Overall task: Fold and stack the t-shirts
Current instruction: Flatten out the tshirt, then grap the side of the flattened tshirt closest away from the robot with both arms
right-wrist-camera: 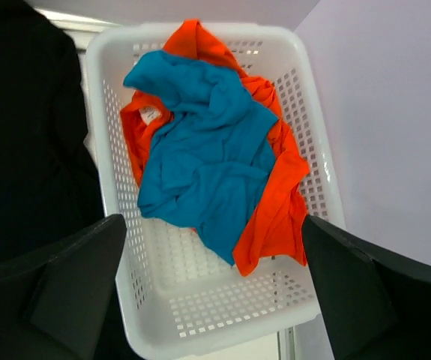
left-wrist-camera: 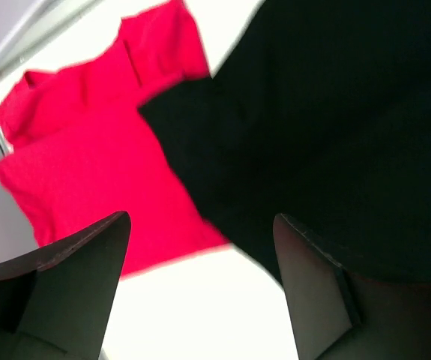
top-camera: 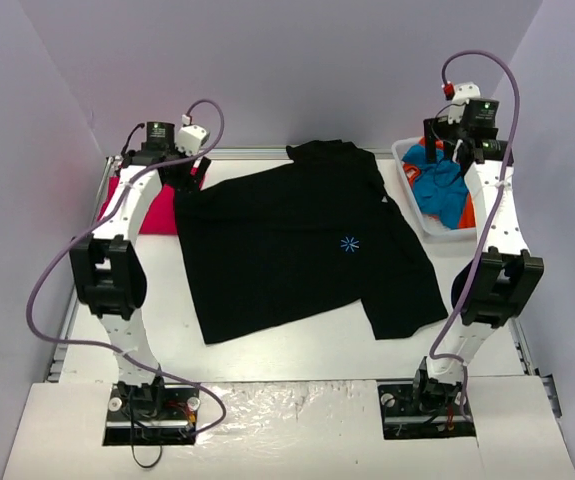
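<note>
A large black t-shirt (top-camera: 307,245) lies spread flat mid-table, its light-blue star mark (top-camera: 349,243) facing up. A crimson-red t-shirt (top-camera: 152,208) lies at the back left, its edge tucked under the black sleeve. My left gripper (top-camera: 179,172) hovers over that overlap. It is open and holds nothing, with the red shirt (left-wrist-camera: 88,150) and black shirt (left-wrist-camera: 335,135) below it. My right gripper (top-camera: 454,152) hangs open above the white basket (right-wrist-camera: 222,330), holding nothing. In the basket a crumpled blue t-shirt (right-wrist-camera: 208,157) lies on an orange t-shirt (right-wrist-camera: 275,202).
The basket (top-camera: 405,152) stands at the table's back right corner, against the right wall. Metal rails run along the table's left and back edges (top-camera: 85,250). Bare white table (left-wrist-camera: 200,300) shows beneath the left fingers. Purple walls enclose three sides.
</note>
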Robot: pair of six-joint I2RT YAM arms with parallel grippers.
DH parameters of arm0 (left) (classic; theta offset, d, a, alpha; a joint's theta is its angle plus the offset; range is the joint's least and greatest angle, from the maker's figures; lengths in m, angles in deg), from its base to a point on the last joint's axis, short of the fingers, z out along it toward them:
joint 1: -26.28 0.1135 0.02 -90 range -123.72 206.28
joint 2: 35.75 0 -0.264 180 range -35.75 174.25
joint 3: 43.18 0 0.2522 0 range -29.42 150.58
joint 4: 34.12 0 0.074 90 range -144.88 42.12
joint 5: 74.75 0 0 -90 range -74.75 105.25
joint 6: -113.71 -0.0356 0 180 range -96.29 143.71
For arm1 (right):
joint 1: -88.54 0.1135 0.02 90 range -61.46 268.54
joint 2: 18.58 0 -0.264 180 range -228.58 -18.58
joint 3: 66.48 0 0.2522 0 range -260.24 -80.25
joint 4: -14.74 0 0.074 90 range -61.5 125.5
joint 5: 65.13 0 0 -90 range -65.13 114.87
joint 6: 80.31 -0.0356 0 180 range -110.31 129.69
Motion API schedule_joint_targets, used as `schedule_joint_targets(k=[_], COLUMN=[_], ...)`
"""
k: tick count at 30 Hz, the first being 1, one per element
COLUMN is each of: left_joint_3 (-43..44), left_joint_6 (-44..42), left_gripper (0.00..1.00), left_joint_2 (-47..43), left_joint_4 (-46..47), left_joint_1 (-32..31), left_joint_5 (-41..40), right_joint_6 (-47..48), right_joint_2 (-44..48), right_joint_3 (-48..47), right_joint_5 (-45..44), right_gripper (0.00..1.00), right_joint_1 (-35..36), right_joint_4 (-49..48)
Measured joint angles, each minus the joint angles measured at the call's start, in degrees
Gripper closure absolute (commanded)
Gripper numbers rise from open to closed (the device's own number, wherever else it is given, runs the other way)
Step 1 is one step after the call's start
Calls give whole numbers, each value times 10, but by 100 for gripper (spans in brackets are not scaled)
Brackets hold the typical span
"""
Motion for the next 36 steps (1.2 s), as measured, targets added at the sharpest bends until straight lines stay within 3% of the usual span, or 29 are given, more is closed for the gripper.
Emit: schedule_joint_targets(k=[8,15,23,36], left_joint_3=[-203,-395,-552,-611], left_joint_6=[-38,-111,-143,-149], left_gripper=[23,24,25,29], left_joint_2=[-253,-442,-461,-456], left_joint_4=[-7,-60,-87,-71], left_joint_1=[-4,-81,-218,-282], left_joint_5=[5,46,9,-3], right_joint_6=[13,60,106,97], right_joint_2=[160,256,254,183], right_joint_3=[205,310,388,401], right_joint_5=[50,119,129,155], right_gripper=[0,0,0,0], right_joint_1=[3,14,17,17], right_joint_4=[12,44,85,73])
